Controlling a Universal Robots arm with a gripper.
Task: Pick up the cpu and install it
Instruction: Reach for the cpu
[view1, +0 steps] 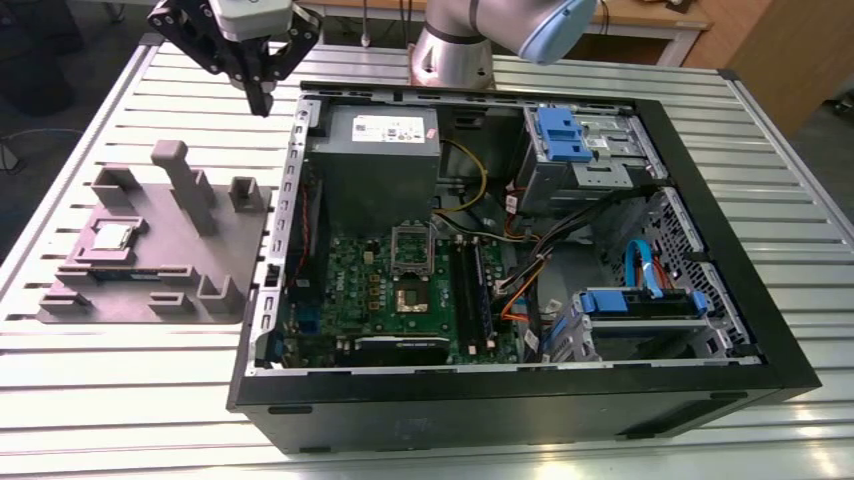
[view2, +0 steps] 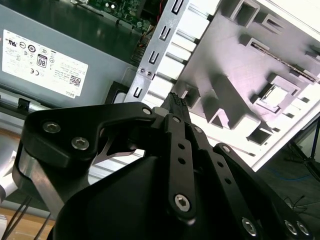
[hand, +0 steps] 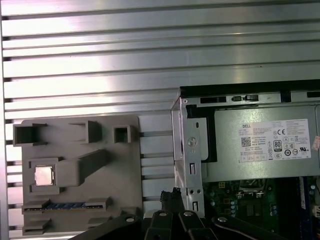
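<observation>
Consists of a silver-grey cylindrical arm (view1: 451, 52) capped at one joint by a pale blue joint cap (view1: 554, 30). Carries a light grey wrist housing (view1: 254, 14) and, beneath it, a matt black gripper (view1: 260, 98). Shows in the second wrist view flat black linkage bars (view2: 175, 150) with rounded ends, pinned by silver hex-socket screws (view2: 182, 201), with a row of small plain holes down the middle bar. Tapers to narrow dark fingertips (view2: 176, 102) with a ridged surface. Includes a brushed silver cylinder (view2: 35, 180) behind the black body.
</observation>
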